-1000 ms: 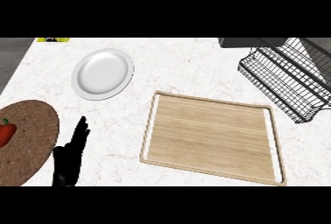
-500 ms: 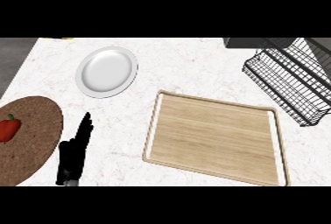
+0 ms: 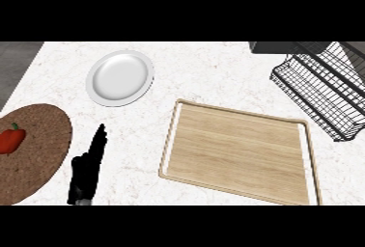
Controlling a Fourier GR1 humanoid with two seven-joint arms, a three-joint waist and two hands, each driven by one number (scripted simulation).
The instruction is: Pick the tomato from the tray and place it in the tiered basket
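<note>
Wooden and bare, the tray (image 3: pixel 239 157) held no tomato; a red vegetable (image 3: pixel 11 139) sat on the mat (image 3: pixel 35 159) at my far left. My left hand (image 3: pixel 87 169) stood straight-fingered, holding nothing, beside the mat. I judged it best to swing left, then curl round the vegetable before heading for the basket (image 3: pixel 321 87).

A white plate (image 3: pixel 119 77) lies beside a round woven mat (image 3: pixel 35 154).

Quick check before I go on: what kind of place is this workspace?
Most likely a kitchen counter: a pale speckled countertop bearing a white plate, a wooden tray and a black wire tiered basket.
</note>
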